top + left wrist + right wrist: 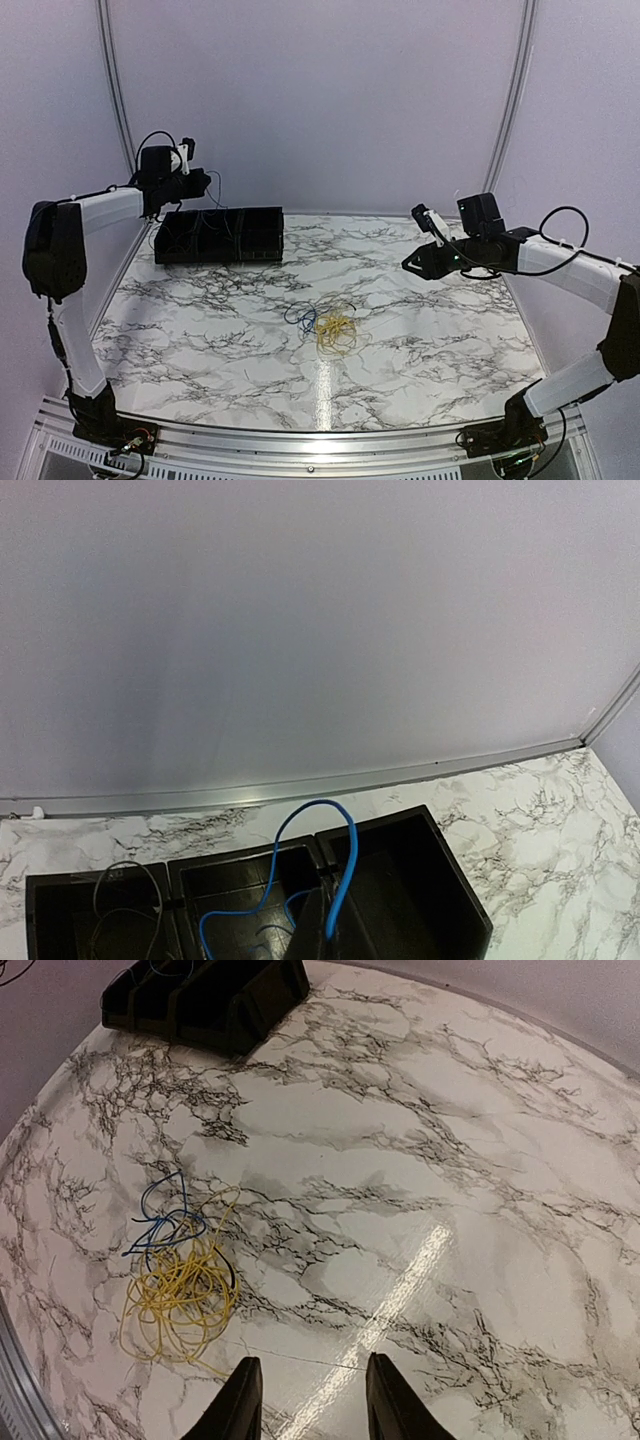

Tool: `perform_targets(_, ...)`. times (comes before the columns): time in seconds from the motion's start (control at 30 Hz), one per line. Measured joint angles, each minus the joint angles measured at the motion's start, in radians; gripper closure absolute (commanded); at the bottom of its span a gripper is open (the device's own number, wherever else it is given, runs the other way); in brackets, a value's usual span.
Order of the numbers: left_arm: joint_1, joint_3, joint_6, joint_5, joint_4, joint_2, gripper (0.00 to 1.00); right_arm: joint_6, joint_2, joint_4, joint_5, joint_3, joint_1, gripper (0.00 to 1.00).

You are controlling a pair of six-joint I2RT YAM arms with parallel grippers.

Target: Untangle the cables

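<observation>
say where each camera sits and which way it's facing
top external: above and behind, looking down on the table; left arm and right arm show.
left wrist: over the black tray, facing the back wall; jaws shut on a blue cable.
right wrist: high up, looks down at the cable tangle; jaws open.
shared: tray in all three.

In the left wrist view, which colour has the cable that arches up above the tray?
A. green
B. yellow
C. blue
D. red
C: the blue cable loops up over the tray, and no cable of the other colours shows in that view.
</observation>
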Motion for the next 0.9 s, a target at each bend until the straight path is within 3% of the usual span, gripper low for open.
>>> perform_targets(0.53,-0.022,-0.056,-0.145,-0.09,-0.049,0.087,1.0,-0.019,-0.024,0.005,0.009,-0.042,-0.003,0.64)
perform_targets(0.9,-0.083,0.035,-0.163,-0.188,-0.214,0.192,0.98,-0.023,-0.064,0.006,0.01,-0.069,-0.005,0.64)
